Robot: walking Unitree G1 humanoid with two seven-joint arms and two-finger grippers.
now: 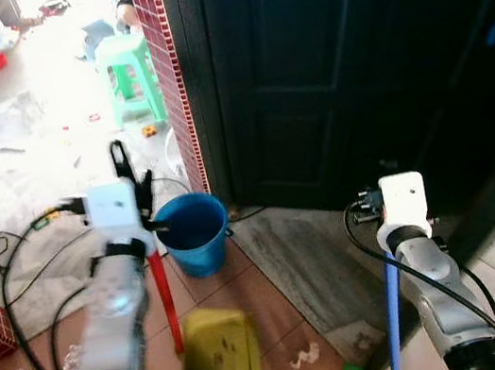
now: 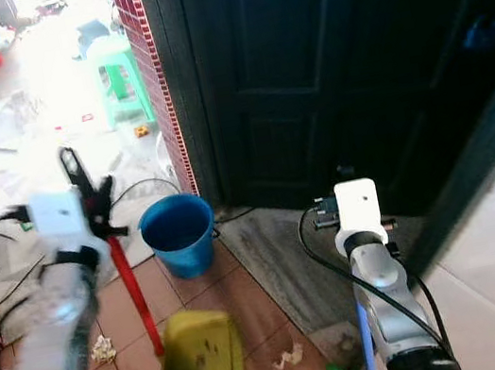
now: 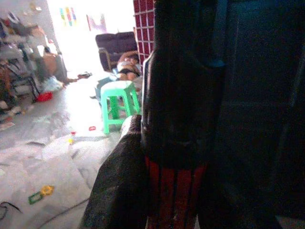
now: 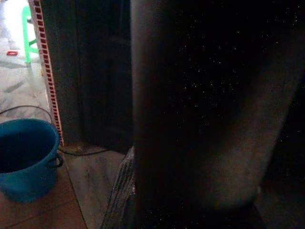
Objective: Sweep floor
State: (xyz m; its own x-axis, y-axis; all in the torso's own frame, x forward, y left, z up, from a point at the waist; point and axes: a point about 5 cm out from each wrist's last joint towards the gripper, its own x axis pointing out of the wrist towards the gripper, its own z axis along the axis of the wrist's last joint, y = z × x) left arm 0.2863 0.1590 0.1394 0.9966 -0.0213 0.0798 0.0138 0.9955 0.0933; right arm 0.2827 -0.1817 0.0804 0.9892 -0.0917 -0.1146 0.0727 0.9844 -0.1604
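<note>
Upraised, the left gripper [image 1: 133, 191] clamps the red dustpan handle [image 1: 164, 295].

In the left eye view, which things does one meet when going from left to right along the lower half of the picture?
Left arm with its claw → red handle → yellow dustpan → white paper scrap → blue handle → right arm.
</note>
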